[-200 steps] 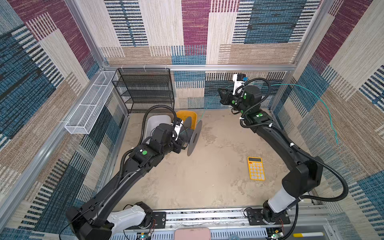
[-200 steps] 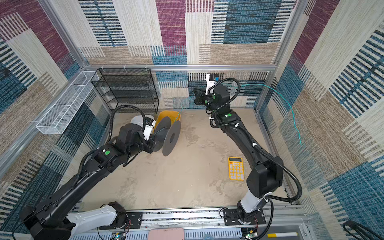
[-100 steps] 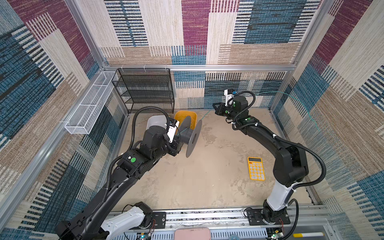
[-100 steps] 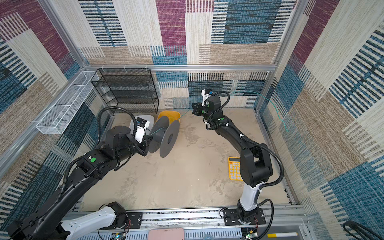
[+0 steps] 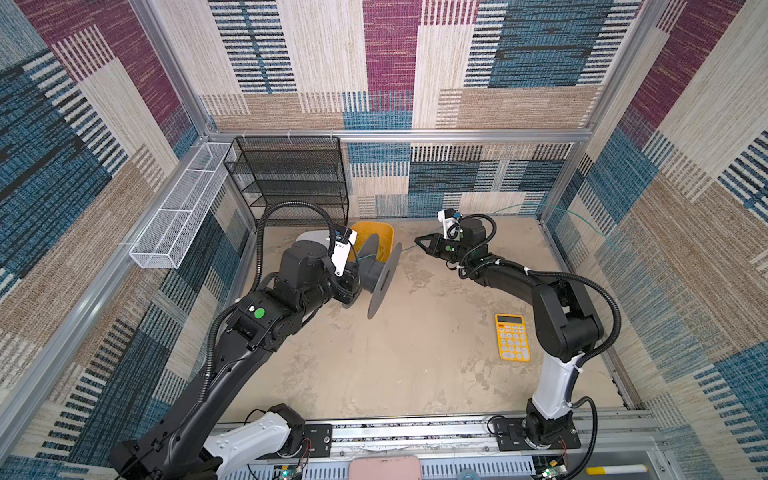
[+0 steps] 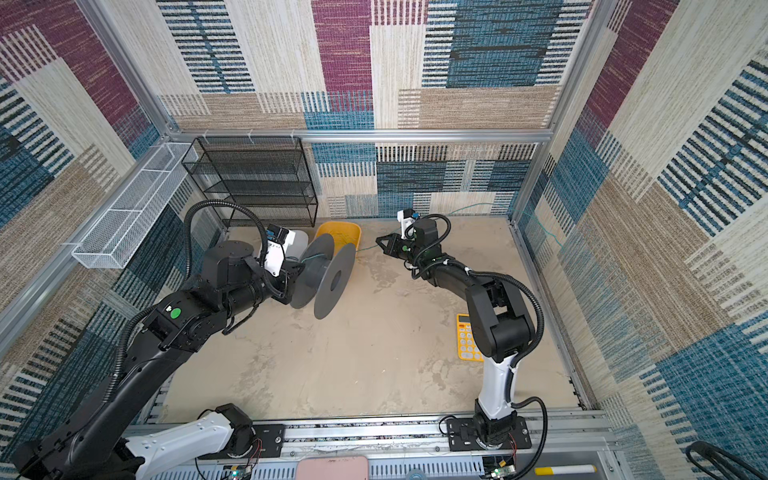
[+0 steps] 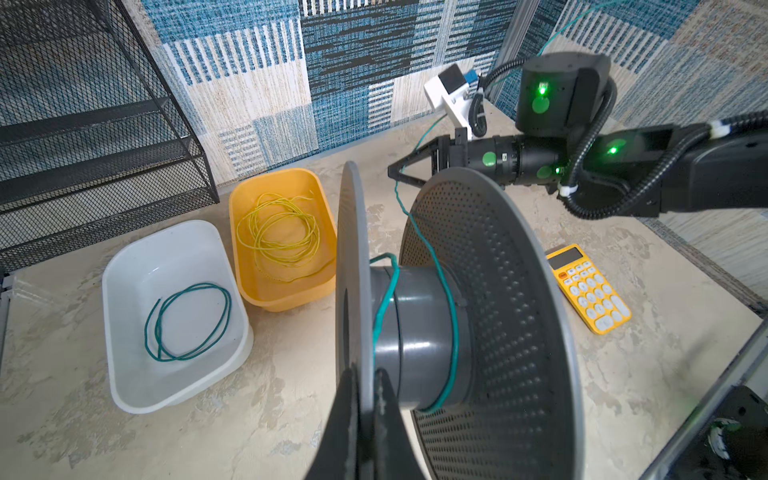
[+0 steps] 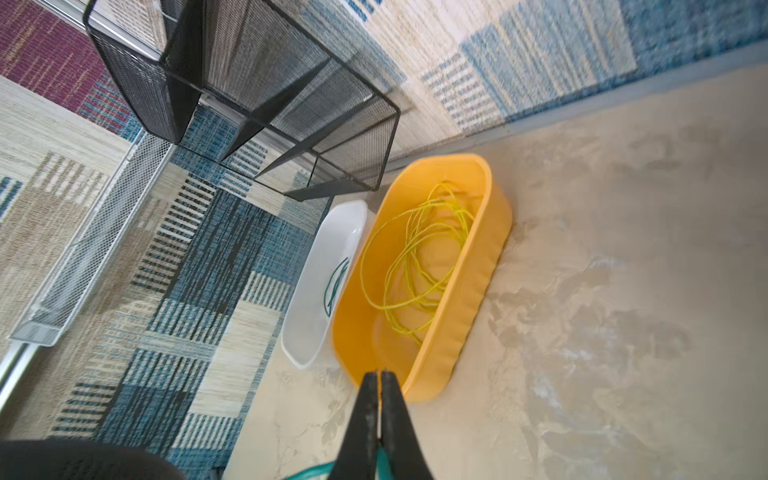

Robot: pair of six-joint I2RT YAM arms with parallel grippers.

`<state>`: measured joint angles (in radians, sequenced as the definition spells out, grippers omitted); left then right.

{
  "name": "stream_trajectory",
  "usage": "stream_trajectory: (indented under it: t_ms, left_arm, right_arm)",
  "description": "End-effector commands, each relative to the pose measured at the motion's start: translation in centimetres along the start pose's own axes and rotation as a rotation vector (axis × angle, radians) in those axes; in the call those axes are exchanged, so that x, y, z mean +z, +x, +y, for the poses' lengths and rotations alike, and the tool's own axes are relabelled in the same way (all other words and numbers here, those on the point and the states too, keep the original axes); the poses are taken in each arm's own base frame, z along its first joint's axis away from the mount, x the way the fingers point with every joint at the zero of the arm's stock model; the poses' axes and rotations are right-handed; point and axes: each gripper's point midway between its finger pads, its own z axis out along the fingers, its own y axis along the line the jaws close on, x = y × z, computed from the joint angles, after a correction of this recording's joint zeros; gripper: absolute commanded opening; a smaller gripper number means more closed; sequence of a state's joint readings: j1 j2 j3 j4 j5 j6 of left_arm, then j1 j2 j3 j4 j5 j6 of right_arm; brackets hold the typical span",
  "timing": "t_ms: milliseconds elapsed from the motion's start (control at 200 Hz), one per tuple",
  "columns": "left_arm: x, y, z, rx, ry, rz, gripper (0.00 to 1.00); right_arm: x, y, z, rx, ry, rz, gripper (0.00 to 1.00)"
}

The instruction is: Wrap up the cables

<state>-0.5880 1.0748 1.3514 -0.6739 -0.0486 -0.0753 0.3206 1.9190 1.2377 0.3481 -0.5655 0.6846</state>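
Teal cable (image 7: pixel 402 202) seemingly pinched in right hand (image 7: pixel 391 170), spool flange (image 7: pixel 351 249) clamped in left hand (image 7: pixel 365 372)

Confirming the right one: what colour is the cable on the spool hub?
The cable is teal-green; left wrist view shows it best.

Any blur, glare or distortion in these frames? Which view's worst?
Right wrist view worst: walls and yellow bin blurred, right gripper soft too. Left wrist view: crisp, wide-angle bend on the spool, green LEDs flaring on the right arm. Both top views: even light, soft shadows, teal cable barely visible.
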Motion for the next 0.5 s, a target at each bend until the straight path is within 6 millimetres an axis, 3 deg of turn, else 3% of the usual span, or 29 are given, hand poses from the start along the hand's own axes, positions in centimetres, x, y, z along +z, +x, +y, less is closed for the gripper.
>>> stream_trajectory:
  t_ms: [0, 215, 401, 491]
  left_arm:
    - [-0.5, -3.8, -0.3, -0.051, 0.024, -0.135, 0.0]
    - [2.5, -4.3, -1.0, -0.091, 0.065, -0.123, 0.0]
    - [4.3, -3.8, -1.9, -0.089, 0.113, -0.08, 0.0]
    - [5.1, -2.6, -2.2, -0.072, 0.123, -0.033, 0.0]
  right_arm:
    - [-0.1, -0.1, -2.5, 0.065, 0.063, -0.053, 0.0]
    - [-0.3, 2.0, -2.9, 0.09, 0.045, -0.006, 0.0]
    - [-0.7, 3.3, -3.6, 0.112, 0.056, 0.026, 0.26]
    - [-1.0, 2.4, -3.6, 0.112, 0.047, 0.014, 0.33]
